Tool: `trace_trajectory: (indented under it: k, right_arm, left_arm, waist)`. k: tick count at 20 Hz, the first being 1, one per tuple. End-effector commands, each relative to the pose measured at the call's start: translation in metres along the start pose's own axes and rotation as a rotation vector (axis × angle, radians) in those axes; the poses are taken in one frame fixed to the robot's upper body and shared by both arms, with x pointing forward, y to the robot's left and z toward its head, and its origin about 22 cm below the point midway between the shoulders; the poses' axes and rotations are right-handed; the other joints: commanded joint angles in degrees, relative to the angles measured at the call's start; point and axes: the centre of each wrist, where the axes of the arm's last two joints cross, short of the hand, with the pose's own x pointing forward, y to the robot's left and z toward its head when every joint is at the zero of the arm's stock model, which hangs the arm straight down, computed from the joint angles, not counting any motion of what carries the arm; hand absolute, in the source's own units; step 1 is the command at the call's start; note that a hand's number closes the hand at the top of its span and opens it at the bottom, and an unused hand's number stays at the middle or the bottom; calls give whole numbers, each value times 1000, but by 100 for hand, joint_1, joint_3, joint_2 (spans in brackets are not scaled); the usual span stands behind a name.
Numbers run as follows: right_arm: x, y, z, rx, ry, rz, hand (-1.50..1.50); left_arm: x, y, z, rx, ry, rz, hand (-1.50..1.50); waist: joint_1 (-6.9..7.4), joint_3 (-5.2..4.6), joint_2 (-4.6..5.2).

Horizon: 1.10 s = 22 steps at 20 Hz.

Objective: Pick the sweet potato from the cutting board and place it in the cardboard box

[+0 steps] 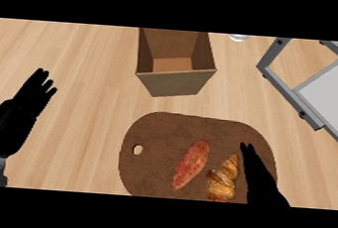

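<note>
The sweet potato lies ungrasped on the cutting board, a croissant beside it at three o'clock. The right hand, fingers straight and holding nothing, hovers over the board's right side. The open cardboard box waits at twelve o'clock. The left hand rests open at nine o'clock on the worktop. A metal rack is cut off at the right edge.

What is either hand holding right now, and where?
Nothing. The right hand is open beside the croissant; the sweet potato lies untouched. The left hand rests open.
</note>
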Motion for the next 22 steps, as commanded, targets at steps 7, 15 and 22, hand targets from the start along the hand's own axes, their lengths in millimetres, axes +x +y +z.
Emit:
trace_trajectory:
  k: [7,15,22]
  right_arm:
    - [42,10,-11,89,195,116,-150]
    - [55,6,-15,85,135,107,-150]
    - [71,14,-34,65,132,168,-150]
  left_arm:
    - [3,-1,0,28,7,11,0]
    - [-9,13,5,25,19,4,0]
    - [0,20,4,29,6,-1,0]
  waist:
    - [-99,20,-36]
    - [-153,25,-54]
    - [-142,27,-51]
